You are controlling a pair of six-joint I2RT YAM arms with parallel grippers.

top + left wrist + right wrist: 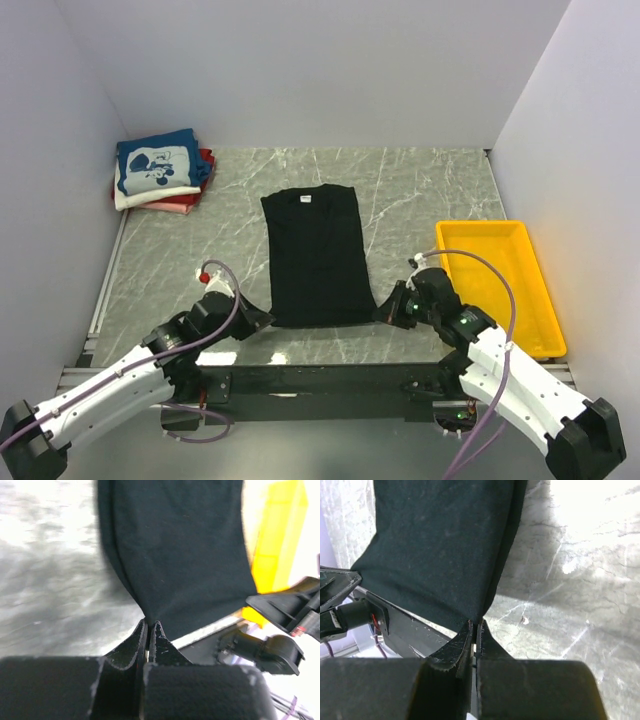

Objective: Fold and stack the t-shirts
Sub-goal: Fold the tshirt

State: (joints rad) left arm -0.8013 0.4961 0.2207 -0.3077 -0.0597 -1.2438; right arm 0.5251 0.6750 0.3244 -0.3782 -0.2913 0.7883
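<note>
The black t-shirt (317, 255) lies in the middle of the table with its near hem lifted, sleeves folded in, collar at the far end. My left gripper (268, 319) is shut on its near left hem corner; the left wrist view shows the cloth (175, 550) pinched at the gripper (149, 623). My right gripper (382, 313) is shut on the near right hem corner; the right wrist view shows the cloth (440, 550) running into the gripper (475, 624). A folded stack sits at the far left: blue shirt with white print (157, 167) on top, white (132, 199) and red (186, 203) below.
A yellow plastic tray (540, 300) stands at the right, just beyond my right arm; it also shows in the left wrist view (275, 535). The dark front rail (320, 378) runs along the table's near edge. Grey walls enclose the table.
</note>
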